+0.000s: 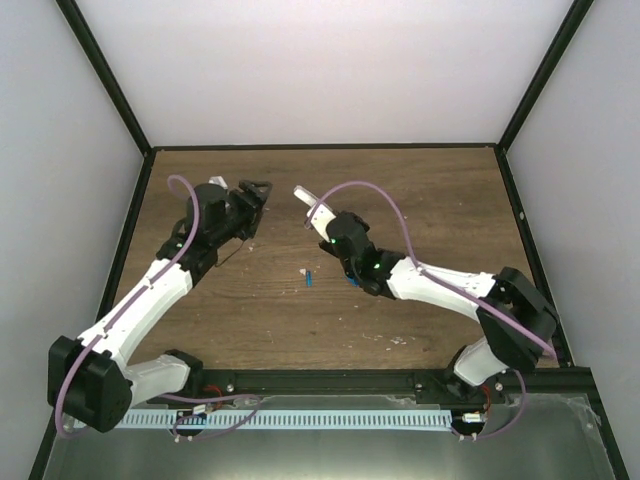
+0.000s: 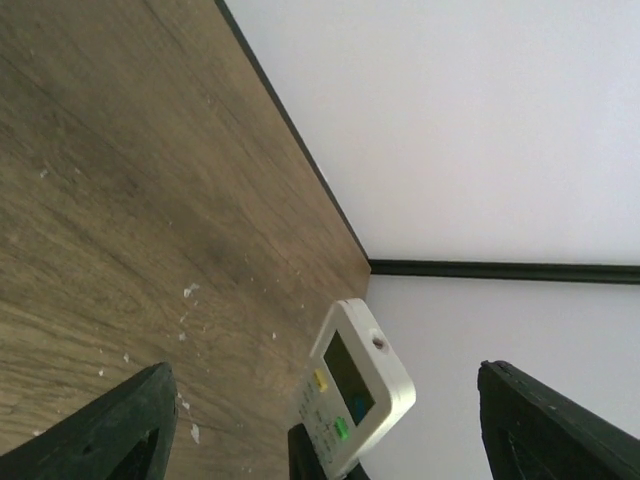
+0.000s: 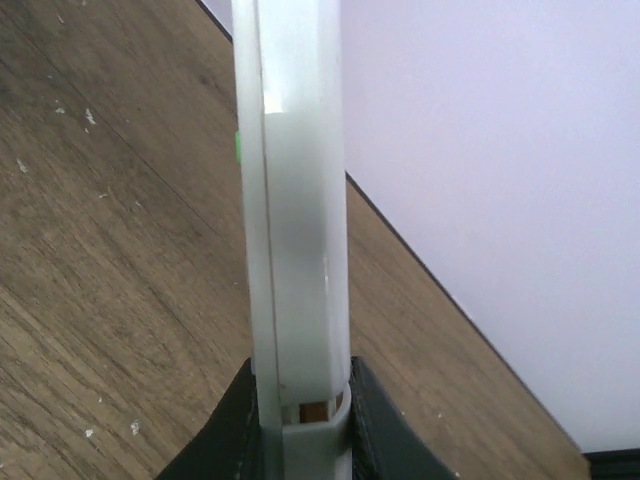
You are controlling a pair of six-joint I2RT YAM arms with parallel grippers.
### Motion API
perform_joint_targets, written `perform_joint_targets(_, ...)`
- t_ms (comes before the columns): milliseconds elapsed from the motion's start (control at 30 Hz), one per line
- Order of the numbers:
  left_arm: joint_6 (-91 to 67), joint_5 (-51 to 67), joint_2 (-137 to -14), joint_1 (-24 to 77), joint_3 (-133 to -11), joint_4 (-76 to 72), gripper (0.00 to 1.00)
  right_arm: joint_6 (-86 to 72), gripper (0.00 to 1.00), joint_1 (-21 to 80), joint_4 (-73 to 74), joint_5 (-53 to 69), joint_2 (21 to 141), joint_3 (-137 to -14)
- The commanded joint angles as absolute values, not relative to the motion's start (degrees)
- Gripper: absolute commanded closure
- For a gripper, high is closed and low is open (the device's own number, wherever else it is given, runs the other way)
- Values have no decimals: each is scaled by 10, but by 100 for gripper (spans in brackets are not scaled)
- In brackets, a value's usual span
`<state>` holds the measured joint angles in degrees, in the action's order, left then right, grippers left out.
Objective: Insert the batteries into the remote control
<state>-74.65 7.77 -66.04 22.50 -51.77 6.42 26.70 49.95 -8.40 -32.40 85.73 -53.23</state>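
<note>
My right gripper is shut on the white remote control and holds it above the table, its free end pointing back left. In the right wrist view the remote stands edge-on between the black fingers. In the left wrist view its face shows the grey display and green and yellow buttons. My left gripper is open and empty, just left of the remote, its jaws wide apart. One blue battery lies on the table mid-front. A second blue battery lies beside my right arm, partly hidden.
The wooden table is walled by white panels with black frame edges. Small pale specks lie scattered on the wood. A metal rail runs along the near edge by the arm bases.
</note>
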Motion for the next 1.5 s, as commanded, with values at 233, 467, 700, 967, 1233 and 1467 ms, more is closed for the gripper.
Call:
perform_joint_targets(233,-745,57,-707,273,-523,27,29,347,99,570,-221,-445,904,-516)
perform_joint_targets(467,-736,56,-732,283,-533,29,31,359,99,582,-225,-451,914,-514)
perform_joint_targets(700,-729,57,-741,284,-542,36,39,395,99,593,-239,-457,931,-508)
perform_joint_targets(967,-721,65,-746,285,-548,46,57,433,99,601,-276,-476,949,-504)
perform_joint_targets(1233,-717,72,-751,285,-546,50,63,457,99,607,-306,-489,954,-506)
perform_joint_targets(1467,-713,78,-755,285,-546,41,74,463,99,609,-321,-499,952,-504)
